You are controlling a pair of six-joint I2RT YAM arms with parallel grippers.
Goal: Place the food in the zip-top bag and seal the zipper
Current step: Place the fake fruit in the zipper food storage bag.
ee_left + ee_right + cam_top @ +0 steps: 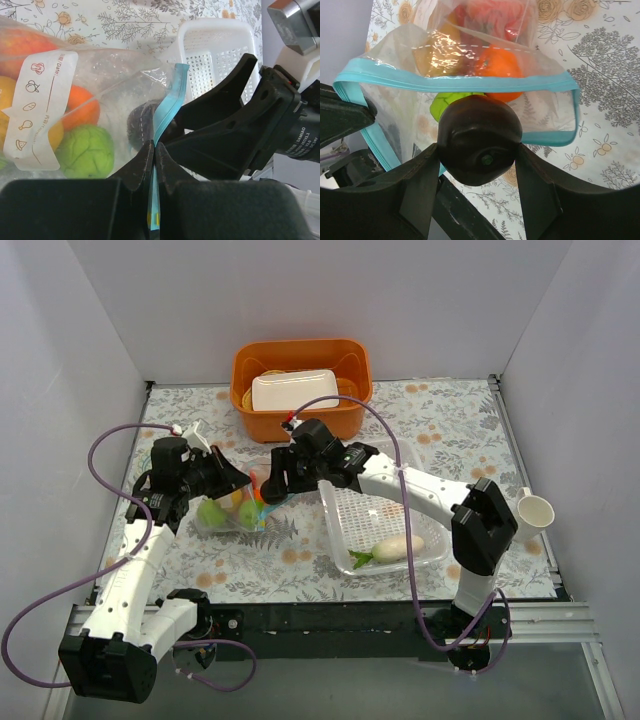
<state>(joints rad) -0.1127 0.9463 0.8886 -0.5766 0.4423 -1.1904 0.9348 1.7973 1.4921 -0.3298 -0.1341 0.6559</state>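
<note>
Holding the radish [390,549], the mesh basket [340,508] sits beside the bag [225,512].

A floral-patterned cloth covers the desk [440,425]. At its far edge stands an orange plastic tub [242,390], and inside it lies a white rectangular lidded box [294,390]. A white mesh plastic basket [362,517] lies right of centre. A white cup [537,512] sits just inside the right rail.

The white label patch [40,110] on the clear crinkly plastic zip-top bag [115,75] carries the printed word "Date:", a second line too blurred to read, and a column of five food pictograms. The black cylindrical motor housing [300,140] reads "DAMIAO"; the smaller print beside it is illegible.
</note>
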